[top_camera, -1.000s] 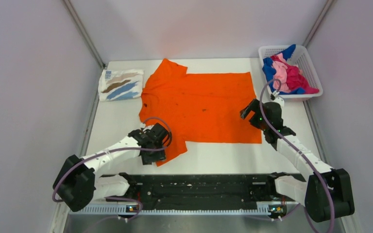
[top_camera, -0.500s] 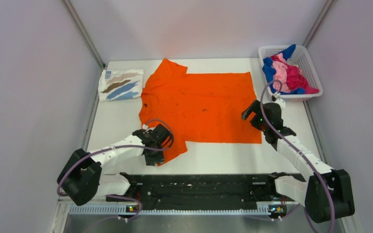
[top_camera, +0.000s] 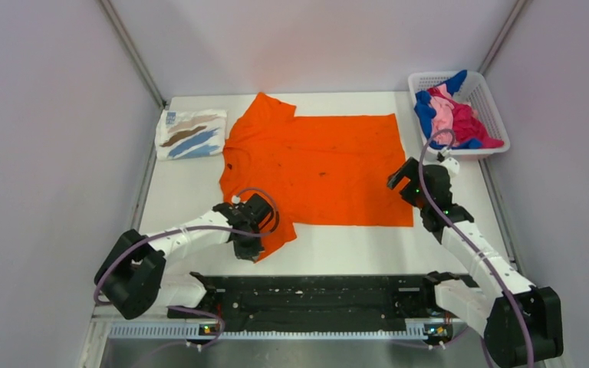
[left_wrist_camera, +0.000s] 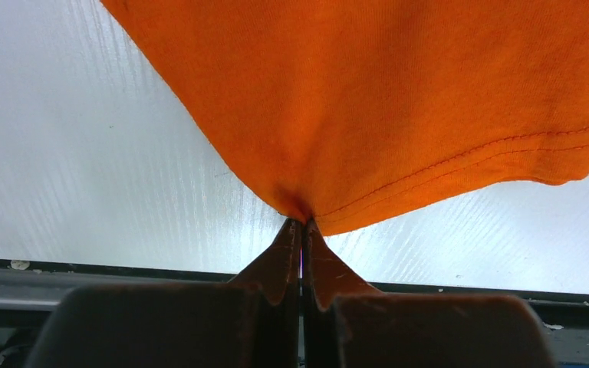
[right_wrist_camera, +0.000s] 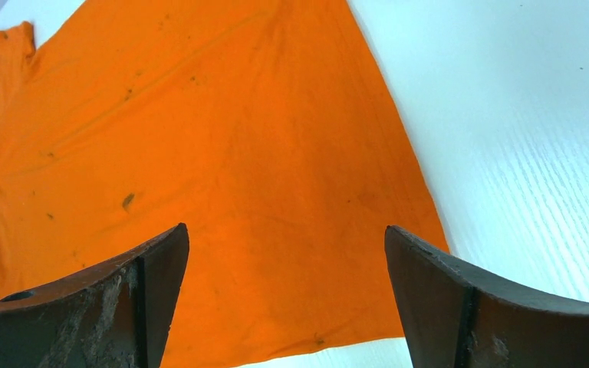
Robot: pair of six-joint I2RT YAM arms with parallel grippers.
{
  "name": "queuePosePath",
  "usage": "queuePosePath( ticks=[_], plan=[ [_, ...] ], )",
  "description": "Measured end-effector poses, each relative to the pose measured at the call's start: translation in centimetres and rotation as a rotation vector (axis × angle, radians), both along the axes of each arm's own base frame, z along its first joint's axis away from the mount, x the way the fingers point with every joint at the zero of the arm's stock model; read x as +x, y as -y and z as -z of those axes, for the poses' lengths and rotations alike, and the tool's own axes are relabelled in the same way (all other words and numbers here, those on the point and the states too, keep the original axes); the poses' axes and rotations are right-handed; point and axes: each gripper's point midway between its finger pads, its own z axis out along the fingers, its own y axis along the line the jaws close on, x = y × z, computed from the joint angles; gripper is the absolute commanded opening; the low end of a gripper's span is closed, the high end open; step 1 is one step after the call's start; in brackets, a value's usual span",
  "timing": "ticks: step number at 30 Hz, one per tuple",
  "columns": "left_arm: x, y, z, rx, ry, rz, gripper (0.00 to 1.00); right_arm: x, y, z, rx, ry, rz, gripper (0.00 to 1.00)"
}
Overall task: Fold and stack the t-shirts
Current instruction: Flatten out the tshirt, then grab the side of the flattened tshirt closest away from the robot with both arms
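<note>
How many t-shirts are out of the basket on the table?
2: the orange t-shirt spread mid-table; the streaked white t-shirt folded at the far-left corner. More t-shirts lie bunched in the basket, some perhaps hidden.

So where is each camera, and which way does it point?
Top: fixed above and behind, looking down at the table; both arms show.
Left wrist: on the left arm, looks along the left gripper, shut on the orange shirt.
Right wrist: on the right arm, looks down past the open right gripper.
All three share that shirt.
</note>
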Motion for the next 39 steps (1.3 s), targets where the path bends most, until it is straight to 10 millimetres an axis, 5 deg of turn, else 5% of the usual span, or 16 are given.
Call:
queuePosePath(
  ticks=[6, 16, 27, 39],
  plan=[
    [0.0, 0.0, -0.1, 0.000, 0.000, 0.010, 0.00, -1.4, 0.5, 0.7, 0.027, -0.023, 0.048, 0.93],
    [-1.3, 0.0, -0.1, -0.037, -0.023, 0.021, 0.00, -6.7, 1.4, 7.5, 0.051, -0.224, 0.114, 0.72],
    [-2.2, -0.2, -0.2, -0.048, -0.039, 0.022, 0.00, -7.1, 2.5, 9.4, 0.020, -0.275, 0.184, 0.56],
    [-2.4, 0.0, -0.2, -0.063, -0.052, 0.025, 0.00, -7.2, 3.5, 10.1, -0.004, -0.275, 0.248, 0.01]
  ],
)
